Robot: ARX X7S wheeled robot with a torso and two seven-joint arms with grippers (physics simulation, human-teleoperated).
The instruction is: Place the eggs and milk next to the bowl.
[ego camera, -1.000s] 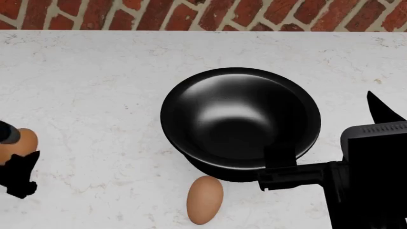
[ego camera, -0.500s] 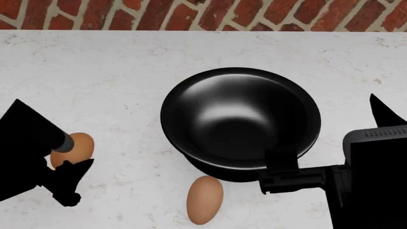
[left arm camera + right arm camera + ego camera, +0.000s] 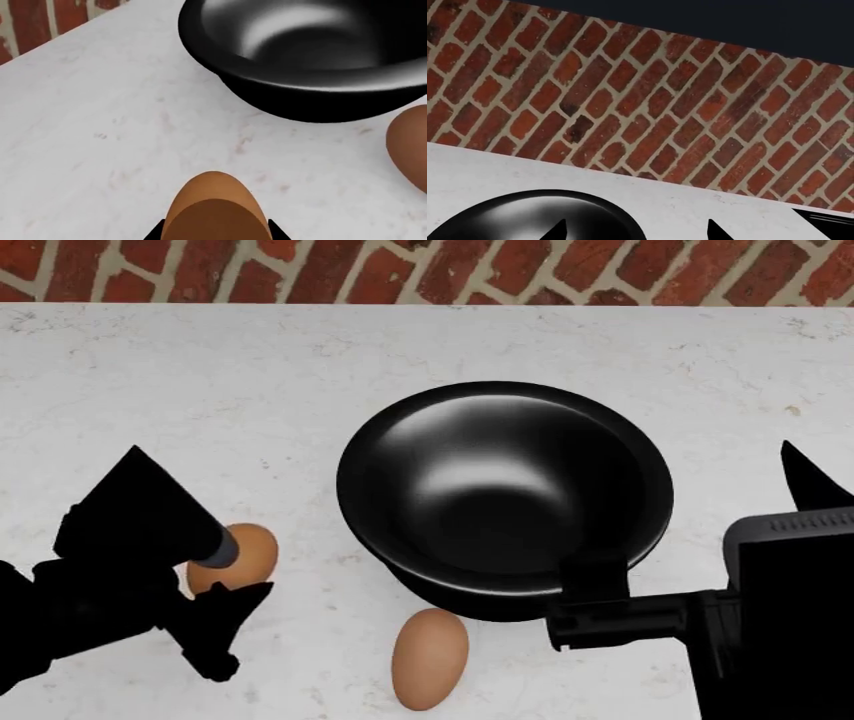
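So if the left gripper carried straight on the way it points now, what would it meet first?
Probably the large glossy black bowl: the left gripper, shut on a smooth brown egg, points across bare white marble counter towards its wall, though height is unclear.

The left arm reaches in low from the near left, its left gripper (image 3: 227, 575) closed around an egg (image 3: 235, 556) held between its dark fingers. The right arm stands at the near right, its right gripper (image 3: 597, 585) pointing forward, fingertips apart with nothing between them.
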